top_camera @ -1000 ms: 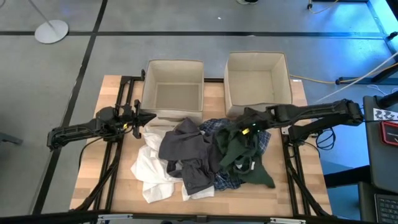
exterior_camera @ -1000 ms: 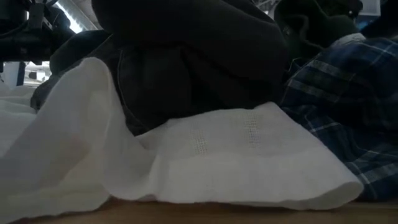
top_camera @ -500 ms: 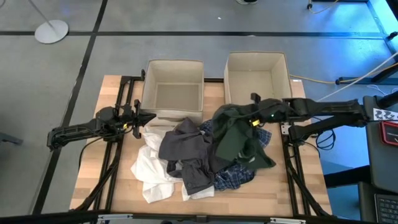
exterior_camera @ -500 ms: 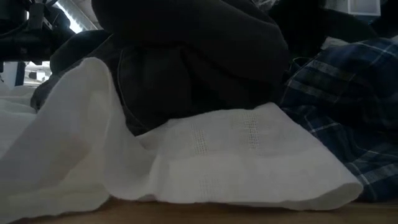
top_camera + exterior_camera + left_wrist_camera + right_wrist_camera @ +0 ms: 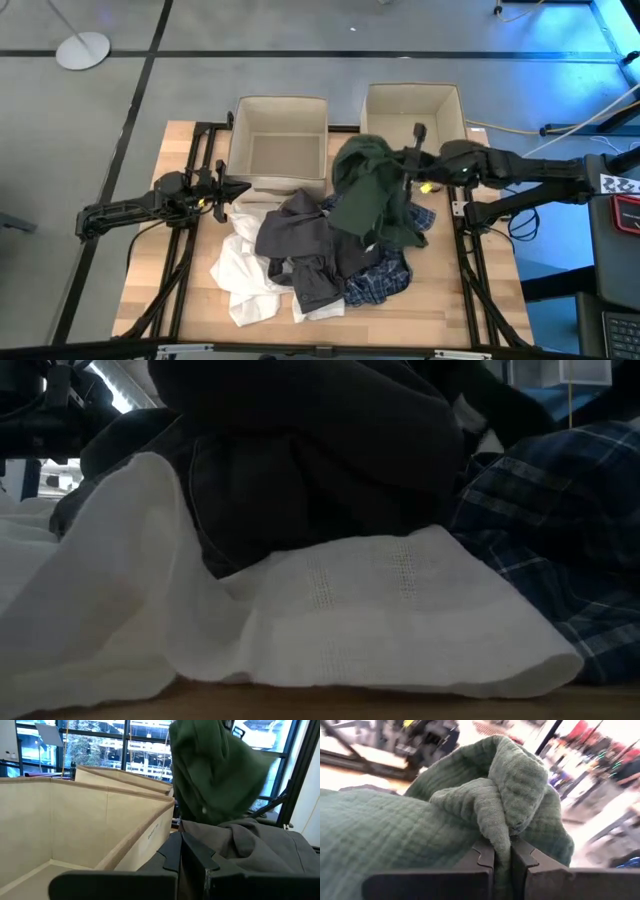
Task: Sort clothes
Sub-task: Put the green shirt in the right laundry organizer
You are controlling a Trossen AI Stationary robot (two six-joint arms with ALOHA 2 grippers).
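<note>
Above the pile, the right gripper pinches a bunched fold of the dark green waffle-knit garment — soft, limp, probably light — draping freely.

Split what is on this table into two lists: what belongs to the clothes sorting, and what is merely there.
Belongs to the job:
- dark green waffle-knit fabric garment, pinched and lifted by the right tool
- dark grey soft garment
- blue-and-white plaid shirt
- white fabric shirts
- two beige square fabric boxes, both without clothes

Merely there:
- left tool, waiting by the left box
</note>
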